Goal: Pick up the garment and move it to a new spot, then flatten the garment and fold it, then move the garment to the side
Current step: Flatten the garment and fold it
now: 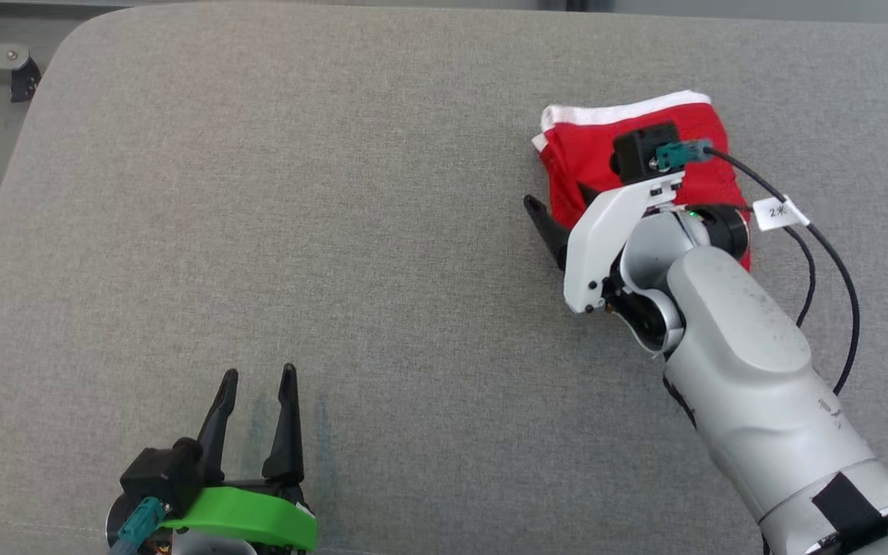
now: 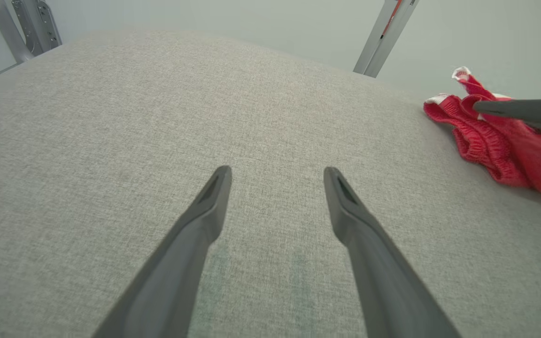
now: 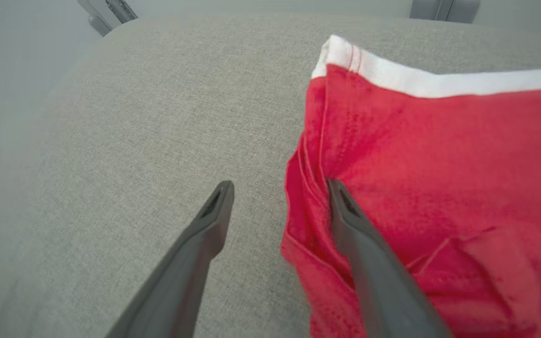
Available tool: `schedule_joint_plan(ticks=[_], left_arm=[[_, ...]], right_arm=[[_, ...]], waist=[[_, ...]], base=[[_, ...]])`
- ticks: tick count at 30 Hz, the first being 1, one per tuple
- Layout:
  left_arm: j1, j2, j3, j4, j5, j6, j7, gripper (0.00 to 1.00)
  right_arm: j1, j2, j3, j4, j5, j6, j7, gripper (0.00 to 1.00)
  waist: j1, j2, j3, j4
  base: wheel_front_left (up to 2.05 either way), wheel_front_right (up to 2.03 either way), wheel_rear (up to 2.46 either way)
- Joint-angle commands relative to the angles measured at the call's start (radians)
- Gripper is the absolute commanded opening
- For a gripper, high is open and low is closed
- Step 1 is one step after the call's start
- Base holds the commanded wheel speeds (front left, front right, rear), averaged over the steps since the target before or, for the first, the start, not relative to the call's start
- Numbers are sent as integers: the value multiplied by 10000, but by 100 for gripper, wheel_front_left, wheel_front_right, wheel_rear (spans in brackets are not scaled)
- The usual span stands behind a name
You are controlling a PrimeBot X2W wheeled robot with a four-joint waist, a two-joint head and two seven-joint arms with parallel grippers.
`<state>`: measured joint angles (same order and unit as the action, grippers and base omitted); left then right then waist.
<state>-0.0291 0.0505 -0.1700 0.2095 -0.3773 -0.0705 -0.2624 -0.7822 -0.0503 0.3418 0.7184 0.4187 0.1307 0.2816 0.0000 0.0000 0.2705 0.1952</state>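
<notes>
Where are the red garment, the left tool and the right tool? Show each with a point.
red garment (image 3: 439,155), right wrist view, middle of the red cloth.
left tool (image 1: 259,371), head view, midway between its fingertips.
right tool (image 3: 280,183), right wrist view, midway between its fingertips.

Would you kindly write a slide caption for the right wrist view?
Open right gripper straddling the edge of the red garment on the grey cushion, one finger on cloth, one off it.

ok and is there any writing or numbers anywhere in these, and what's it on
"2", then a mark too blurred to read: on the small white paper tag wrapped round the thin black cable beside the right arm.
No print visible on the red fabric garment with white band.
</notes>
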Motion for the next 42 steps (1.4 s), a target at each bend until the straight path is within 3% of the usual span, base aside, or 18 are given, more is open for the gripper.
schedule_joint_plan(ticks=[1,11,19,26,32,36,42], left_arm=[[200,14,79,34,21,63,-27,100],[859,15,515,-100,212,193,-27,100],[1524,16,722,-354,292,282,-27,100],[2242,15,956,-710,503,310,-27,100],[2622,16,1228,-815,812,160,-27,100],[2780,16,1395,-839,1041,66,-27,100],[2972,11,1547,-905,1179,-37,-27,100]], right_arm=[[218,-8,269,-167,242,-3,-209,100],[1463,-416,807,-1440,921,-3,-1848,100],[2686,-1370,31,-2115,-220,-3,-2993,100],[4303,-1741,-981,-2430,-1484,-5,-4572,100],[5835,-1741,-2069,-2992,-2388,-5,-5389,100],[6839,-1407,-2769,-3814,-2854,-3,-5480,100],[8213,-1002,-3099,-4956,-3053,-10,-5468,100]], waist=[[0,0,-281,-211],[0,0,-1262,-888],[0,0,-1963,-1275],[0,0,-2692,-1461],[0,0,-3007,-1529],[0,0,-3235,-1579],[0,0,-3390,-1719]], base=[[0,0,0],[0,0,0],[0,0,0],[0,0,0],[0,0,0],[0,0,0],[0,0,0]])
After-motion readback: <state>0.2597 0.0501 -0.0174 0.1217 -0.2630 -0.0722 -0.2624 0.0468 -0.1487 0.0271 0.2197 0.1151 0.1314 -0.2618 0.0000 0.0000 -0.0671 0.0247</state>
